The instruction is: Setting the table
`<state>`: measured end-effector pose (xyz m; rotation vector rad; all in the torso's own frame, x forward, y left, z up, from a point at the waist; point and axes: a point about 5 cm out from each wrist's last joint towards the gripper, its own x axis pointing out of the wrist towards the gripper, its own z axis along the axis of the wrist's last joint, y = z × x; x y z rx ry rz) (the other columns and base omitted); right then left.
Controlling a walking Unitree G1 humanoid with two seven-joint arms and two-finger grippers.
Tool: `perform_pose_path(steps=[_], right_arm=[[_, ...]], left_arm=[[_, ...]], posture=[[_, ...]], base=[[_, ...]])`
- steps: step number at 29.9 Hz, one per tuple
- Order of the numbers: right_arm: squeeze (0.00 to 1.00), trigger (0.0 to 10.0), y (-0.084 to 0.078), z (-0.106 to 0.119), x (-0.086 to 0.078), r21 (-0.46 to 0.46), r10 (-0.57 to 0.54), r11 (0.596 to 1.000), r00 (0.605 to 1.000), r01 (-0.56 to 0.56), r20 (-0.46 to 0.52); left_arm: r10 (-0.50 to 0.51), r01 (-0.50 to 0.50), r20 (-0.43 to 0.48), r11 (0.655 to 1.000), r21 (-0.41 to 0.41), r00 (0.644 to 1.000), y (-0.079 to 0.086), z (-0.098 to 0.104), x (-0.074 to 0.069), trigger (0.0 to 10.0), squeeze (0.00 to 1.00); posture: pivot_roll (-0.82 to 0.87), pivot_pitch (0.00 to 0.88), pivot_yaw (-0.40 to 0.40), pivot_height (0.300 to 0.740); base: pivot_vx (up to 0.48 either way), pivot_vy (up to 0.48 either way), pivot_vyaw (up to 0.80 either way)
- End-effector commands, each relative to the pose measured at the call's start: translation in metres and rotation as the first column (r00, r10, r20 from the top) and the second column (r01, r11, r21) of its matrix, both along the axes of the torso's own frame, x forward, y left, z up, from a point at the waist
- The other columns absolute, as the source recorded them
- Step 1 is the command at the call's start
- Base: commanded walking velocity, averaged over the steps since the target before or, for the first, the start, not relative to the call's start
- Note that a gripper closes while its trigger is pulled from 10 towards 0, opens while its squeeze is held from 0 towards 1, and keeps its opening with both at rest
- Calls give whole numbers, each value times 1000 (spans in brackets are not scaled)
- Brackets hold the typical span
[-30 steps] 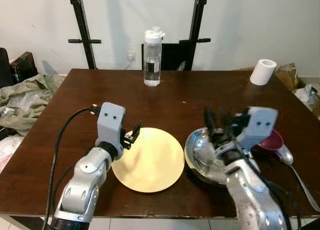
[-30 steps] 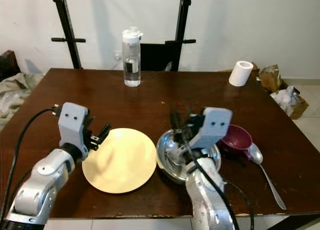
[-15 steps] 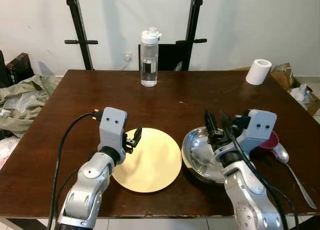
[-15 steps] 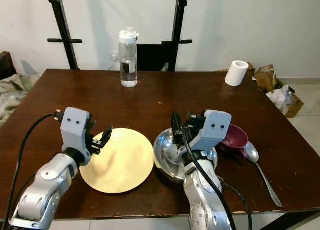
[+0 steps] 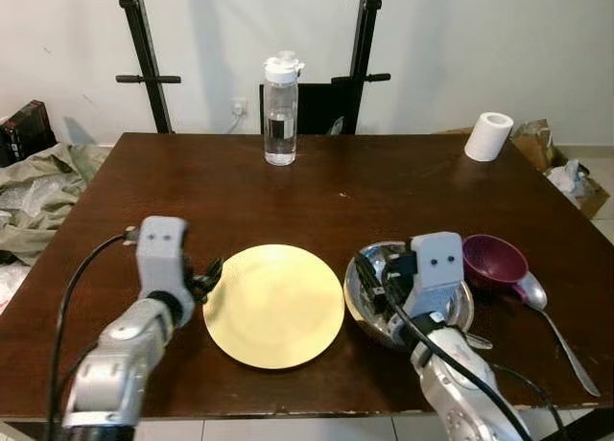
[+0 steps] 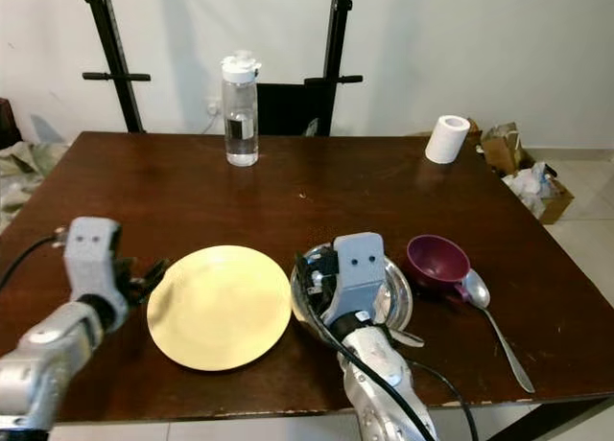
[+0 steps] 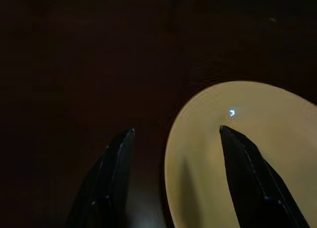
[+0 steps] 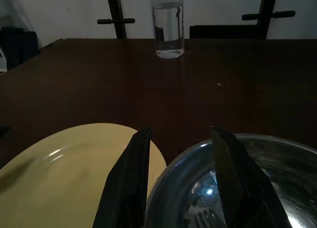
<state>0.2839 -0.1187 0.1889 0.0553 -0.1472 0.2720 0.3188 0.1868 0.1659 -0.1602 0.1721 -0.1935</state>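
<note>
A yellow plate (image 5: 273,305) lies near the table's front edge. To its right sits a steel bowl (image 5: 462,307) with a fork (image 8: 203,219) in it. My left gripper (image 5: 206,273) is open at the plate's left edge. In the left wrist view one finger (image 7: 111,173) is over the table and the other over the plate (image 7: 237,139). My right gripper (image 5: 369,273) is open low over the bowl's left rim (image 8: 173,178), which runs between its fingers. A maroon bowl (image 5: 494,259) and a spoon (image 5: 554,321) lie to the right of the steel bowl.
A water bottle (image 5: 279,110) stands at the back middle of the brown table (image 5: 336,192) and a paper roll (image 5: 487,136) at the back right. Black stand poles (image 5: 144,58) rise behind the table. Clothes (image 5: 38,187) lie on the floor to the left.
My left gripper has drawn back from over the plate to its left edge. My right gripper has moved left and lower, to the steel bowl's left rim. The camera has shifted a little.
</note>
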Motion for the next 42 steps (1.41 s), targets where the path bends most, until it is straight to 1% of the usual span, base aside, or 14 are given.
perform_pose_path(steps=[1, 2, 6, 10, 11, 14, 15, 19, 22, 26, 27, 28, 30, 42], right_arm=[[0, 10000, -2, 0, -1, 2, -5, 1000, 1000, 5, -3], [0, 10000, -6, 2, 0, 0, -12, 1000, 1000, 12, 1], [0, 10000, -8, 4, 1, 1, -18, 1000, 1000, 18, 3], [0, 10000, -10, 5, 2, 3, -28, 1000, 1000, 28, 9], [0, 10000, -10, 5, 2, 3, -28, 1000, 1000, 28, 9], [0, 10000, -12, 5, 1, 5, -34, 999, 999, 34, 7], [0, 10000, -12, 5, 1, 6, -36, 999, 999, 36, 6], [0, 10000, -12, 5, 1, 6, -37, 999, 999, 37, 6], [0, 10000, -13, 5, 1, 9, -40, 999, 999, 40, 8], [0, 10000, -13, 6, 1, 11, -41, 999, 999, 41, 8], [0, 10000, -13, 6, 1, 11, -43, 999, 999, 43, 8], [0, 10000, -14, 6, 1, 11, -44, 999, 999, 44, 7], [0, 10000, -14, 6, 1, 11, -45, 999, 999, 45, 6], [0, 10000, -15, 7, 2, 10, -45, 999, 999, 45, 8]], left_arm=[[-17, 16, -34, 999, -30, 999, 2, -6, -4, 10000, 0], [-15, 11, -54, 998, -65, 998, 5, -8, -4, 10000, 1000], [-17, 10, -71, 995, -102, 997, 5, -9, -3, 10000, 1000], [33, -60, -173, 986, -155, 984, 6, -23, 0, 10000, 1000], [33, -60, -173, 986, -155, 984, 6, -23, 0, 10000, 1000], [9, -55, -204, 974, -220, 979, 5, -25, 0, 10000, 1000], [-20, -48, -246, 963, -265, 969, 2, -29, -1, 10000, 0], [-55, -31, -275, 954, -298, 960, -1, -32, -2, 10000, 0], [-114, -15, -304, 919, -393, 946, -9, -35, -5, 10000, 0], [-127, -26, -328, 904, -426, 936, -13, -38, -8, 10000, 0], [-126, -42, -344, 896, -443, 931, -15, -41, -10, 9255, 0], [-124, -59, -359, 886, -460, 925, -16, -43, -11, 5686, 0], [-114, -86, -377, 876, -474, 919, -16, -47, -13, 0, 0], [-106, -123, -401, 855, -504, 910, -15, -52, -14, 0, 0]], posture=[[13, 115, 49, 740], [17, 114, 48, 740], [14, 114, 47, 740], [6, 116, 49, 740], [6, 116, 49, 740], [5, 118, 49, 740], [4, 118, 52, 740], [4, 118, 52, 740], [1, 119, 54, 740], [0, 120, 56, 740], [1, 121, 54, 740], [1, 121, 54, 740], [2, 120, 52, 740], [-1, 118, 48, 740]], base=[[0, 0, 0], [0, 0, 0], [0, 0, 0], [0, 0, 0], [0, 0, 0], [0, 0, 0], [0, 0, 0], [0, 0, 0], [0, 0, 0], [0, 0, 0], [0, 0, 0], [0, 0, 0], [0, 0, 0], [0, 0, 0]])
